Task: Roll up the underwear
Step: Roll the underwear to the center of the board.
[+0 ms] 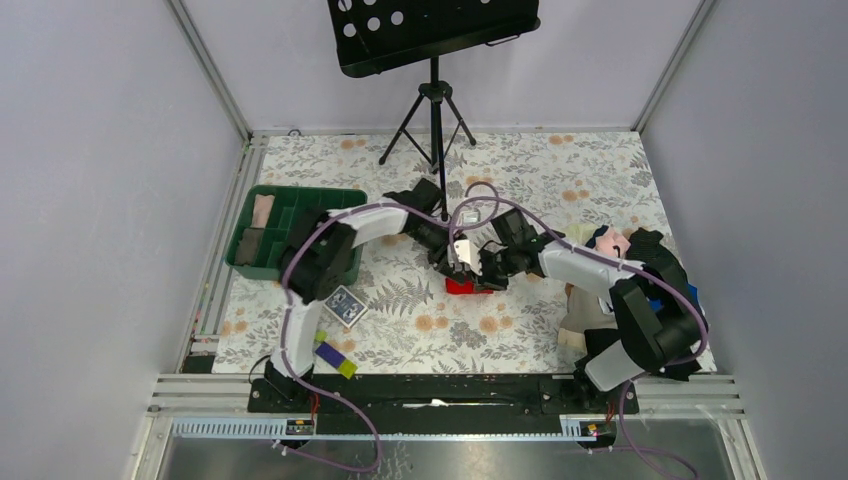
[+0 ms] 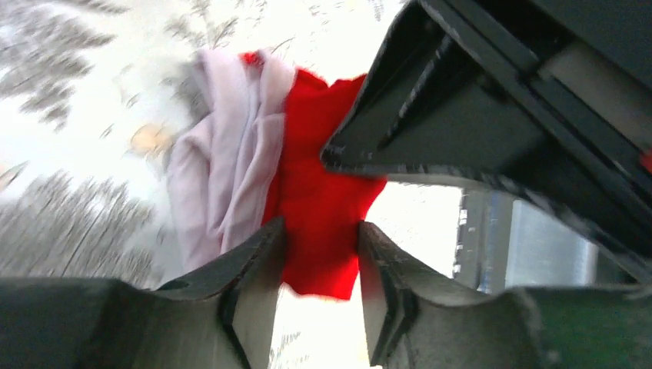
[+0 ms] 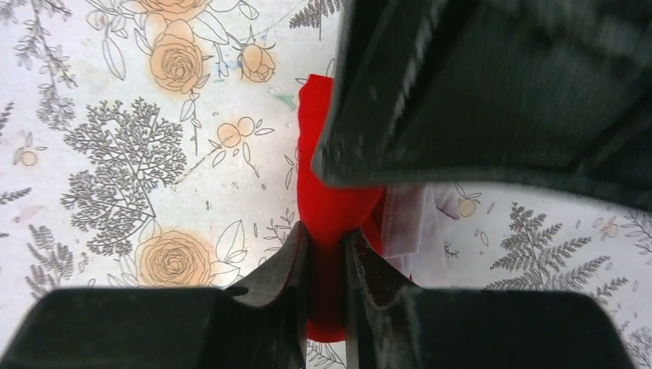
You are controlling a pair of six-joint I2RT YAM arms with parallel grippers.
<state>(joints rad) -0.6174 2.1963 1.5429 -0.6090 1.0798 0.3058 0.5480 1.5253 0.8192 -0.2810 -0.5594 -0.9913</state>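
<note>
The red underwear [image 1: 462, 286] lies bunched on the flowered table cover at the centre, with both grippers meeting over it. My right gripper [image 3: 327, 238] is shut on a fold of the underwear [image 3: 330, 200], whose pale pink waistband [image 3: 411, 219] lies to the right. My left gripper [image 2: 321, 231] has its jaws apart, with the red cloth [image 2: 315, 184] lying between and beyond the tips and the waistband [image 2: 231, 154] to the left. In the top view the left gripper [image 1: 452, 262] and right gripper [image 1: 482, 268] almost touch. Each wrist view is partly blocked by the other gripper.
A green bin [image 1: 290, 225] with folded cloths stands at the left. A pile of clothes [image 1: 600, 260] lies at the right by the right arm. A music stand [image 1: 433, 100] is at the back. A patterned card [image 1: 345, 305] and small blocks [image 1: 335, 358] lie front left.
</note>
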